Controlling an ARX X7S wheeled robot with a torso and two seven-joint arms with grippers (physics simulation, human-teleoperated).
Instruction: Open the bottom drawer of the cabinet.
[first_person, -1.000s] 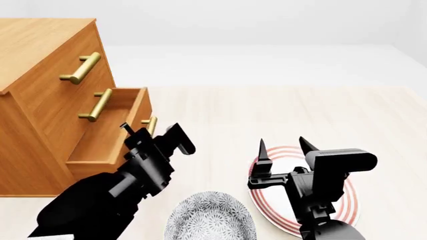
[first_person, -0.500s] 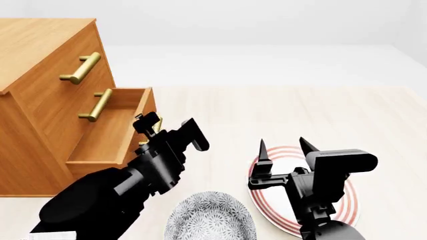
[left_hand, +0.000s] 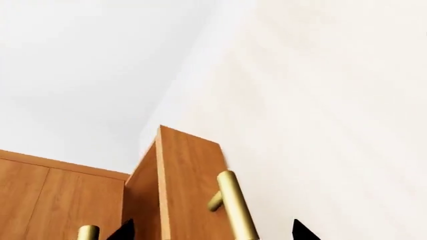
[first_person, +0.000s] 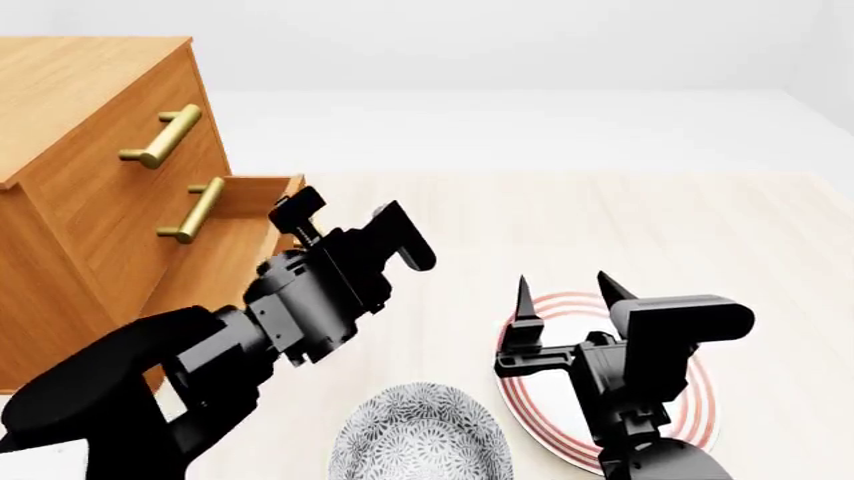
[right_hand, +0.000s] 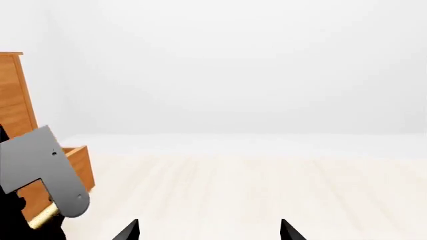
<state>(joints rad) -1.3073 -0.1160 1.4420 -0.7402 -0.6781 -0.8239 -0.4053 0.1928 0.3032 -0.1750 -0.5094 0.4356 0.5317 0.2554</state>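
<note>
The cabinet (first_person: 80, 160) stands at the left of the table. Its bottom drawer (first_person: 214, 265) is pulled well out and looks empty inside. My left gripper (first_person: 350, 220) is open at the drawer's front; the arm hides the handle in the head view. In the left wrist view the drawer front (left_hand: 190, 180) and its brass handle (left_hand: 235, 205) lie between the wide-apart fingertips of the left gripper (left_hand: 210, 232), with no contact showing. My right gripper (first_person: 566, 292) is open and empty above a red-ringed plate (first_person: 694, 400); it also shows in the right wrist view (right_hand: 208, 231).
The top drawer handle (first_person: 163, 137) and middle drawer handle (first_person: 194, 210) are on closed fronts. A grey patterned bowl (first_person: 420, 435) sits near the front edge beside the plate. The right wrist view shows the cabinet (right_hand: 13, 95) and a grey left-arm part (right_hand: 47, 170).
The left gripper has risen and moved right along the drawer front. The bottom drawer has slid out slightly further. The right arm has not moved.
</note>
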